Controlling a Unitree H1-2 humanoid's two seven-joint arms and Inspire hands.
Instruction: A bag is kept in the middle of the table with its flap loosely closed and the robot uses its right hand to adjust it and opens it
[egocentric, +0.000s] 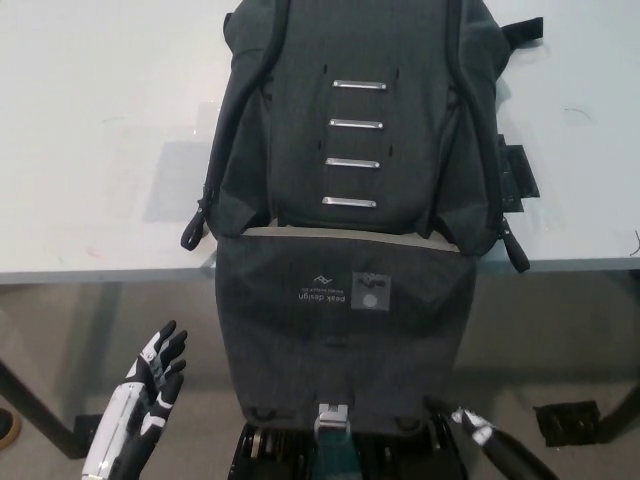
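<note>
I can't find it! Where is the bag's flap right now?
In the head view, the flap hangs open over the table front edge, below the bag, between the white left hand and the black right hand.

even light, soft focus

bright, diffuse light whitens the table (90, 130) across the upper frame; a faint grey shadow sits left of the dark bag (350, 150), whose fabric detail is muddy. lower frame dimmer, slightly blurred.
</note>
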